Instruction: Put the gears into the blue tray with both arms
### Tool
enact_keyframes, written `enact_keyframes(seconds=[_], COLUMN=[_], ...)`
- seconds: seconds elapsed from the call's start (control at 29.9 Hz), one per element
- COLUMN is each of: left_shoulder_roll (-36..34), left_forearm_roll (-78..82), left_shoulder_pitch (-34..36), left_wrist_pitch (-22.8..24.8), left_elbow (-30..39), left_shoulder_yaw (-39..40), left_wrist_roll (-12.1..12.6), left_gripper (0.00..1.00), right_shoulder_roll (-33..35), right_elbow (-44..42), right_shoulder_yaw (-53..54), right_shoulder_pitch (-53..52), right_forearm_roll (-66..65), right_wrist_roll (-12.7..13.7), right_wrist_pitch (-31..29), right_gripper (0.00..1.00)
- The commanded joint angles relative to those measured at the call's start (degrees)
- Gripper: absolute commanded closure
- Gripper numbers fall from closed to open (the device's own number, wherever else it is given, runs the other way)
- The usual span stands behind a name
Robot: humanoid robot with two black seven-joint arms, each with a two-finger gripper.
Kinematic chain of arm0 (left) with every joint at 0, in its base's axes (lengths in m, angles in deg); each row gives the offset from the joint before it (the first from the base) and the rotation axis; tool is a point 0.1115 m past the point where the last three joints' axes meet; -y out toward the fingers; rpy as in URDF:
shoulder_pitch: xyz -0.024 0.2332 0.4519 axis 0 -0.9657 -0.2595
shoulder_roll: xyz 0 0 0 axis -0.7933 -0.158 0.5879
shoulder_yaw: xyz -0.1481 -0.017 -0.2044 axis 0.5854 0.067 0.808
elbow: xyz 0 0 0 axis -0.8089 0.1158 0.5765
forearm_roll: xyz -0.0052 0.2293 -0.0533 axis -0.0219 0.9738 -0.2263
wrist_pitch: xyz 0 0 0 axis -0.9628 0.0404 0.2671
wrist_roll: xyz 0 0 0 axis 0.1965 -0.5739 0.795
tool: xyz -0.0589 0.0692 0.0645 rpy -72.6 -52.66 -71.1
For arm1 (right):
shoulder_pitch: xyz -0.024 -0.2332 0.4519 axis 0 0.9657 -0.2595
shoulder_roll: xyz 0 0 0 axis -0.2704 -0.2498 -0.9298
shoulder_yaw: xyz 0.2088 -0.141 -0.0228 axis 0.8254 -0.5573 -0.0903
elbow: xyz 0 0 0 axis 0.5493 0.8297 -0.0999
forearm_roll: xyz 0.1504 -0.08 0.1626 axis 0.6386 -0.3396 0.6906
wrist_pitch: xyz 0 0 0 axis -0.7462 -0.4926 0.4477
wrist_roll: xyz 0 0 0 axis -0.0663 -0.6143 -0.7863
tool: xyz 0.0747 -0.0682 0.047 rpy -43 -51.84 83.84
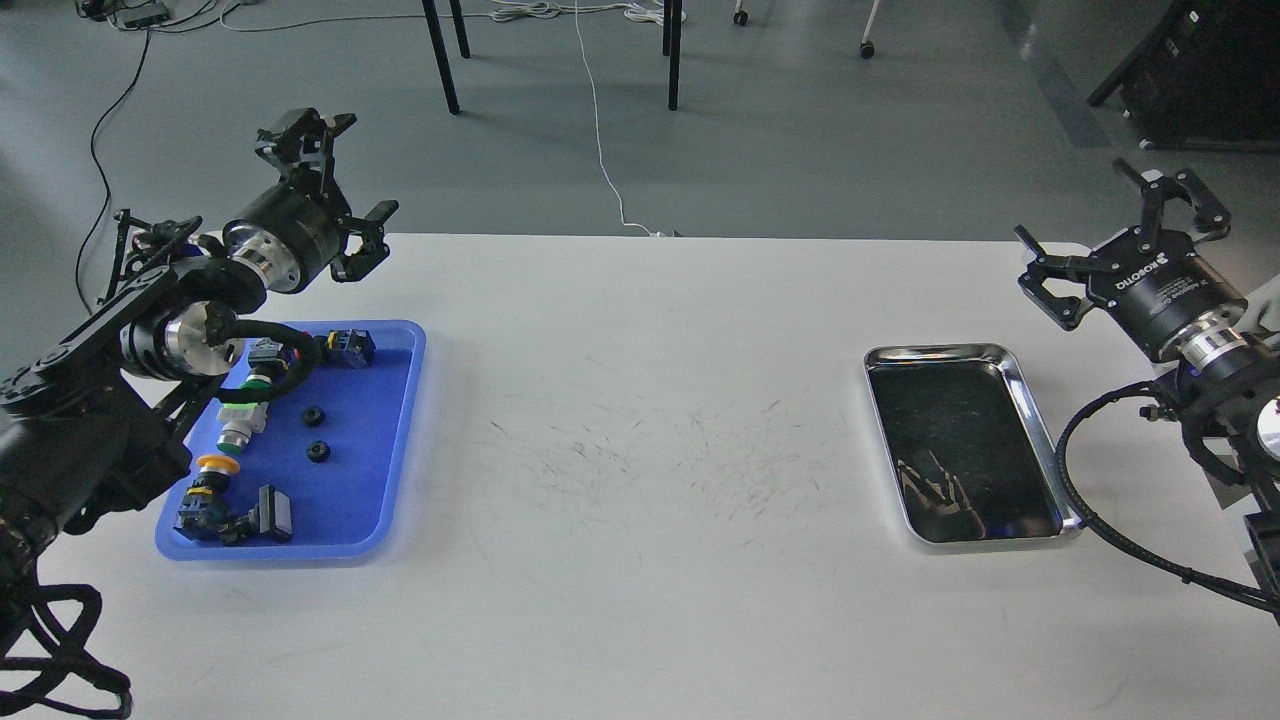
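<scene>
Two small black gears [313, 414] [318, 452] lie one behind the other in the middle of the blue tray [395, 440] at the table's left. Above the tray's far left corner, my left gripper [345, 175] is raised over the table's back edge, open and empty. On the right, my right gripper [1125, 225] is lifted beyond the far right corner of the table, also open with nothing in it.
Several colourful push-button switches [243, 420] line the blue tray's left side, one [347, 347] at its far end. A shiny steel tray [1040, 440] with a dark inside sits at the table's right. Chair legs and cables stand on the floor behind.
</scene>
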Motion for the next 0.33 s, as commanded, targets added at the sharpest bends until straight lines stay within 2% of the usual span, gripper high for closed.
enact_keyframes(seconds=[0.0, 0.3], left_shoulder_roll=[-0.11, -1.16], left_forearm_roll=[-1.05, -1.05], left_shoulder_pitch=[-0.14, -0.14], left_wrist_pitch=[0.94, 0.59], left_elbow=[0.05, 0.05], left_shoulder_yaw=[0.73, 1.43], left_wrist_roll=[-0.05, -0.14], left_gripper=[0.02, 0.02], right_shoulder_roll=[-0.07, -0.33], right_elbow=[-0.28, -0.10], right_shoulder_yaw=[0.04, -0.04], right_shoulder_pitch=[0.01, 0.01], right_forearm_roll=[0.10, 0.10], right_wrist_roll=[-0.49, -0.58], right_wrist_pitch=[-0.01, -0.01], right_gripper=[0.01, 0.01])
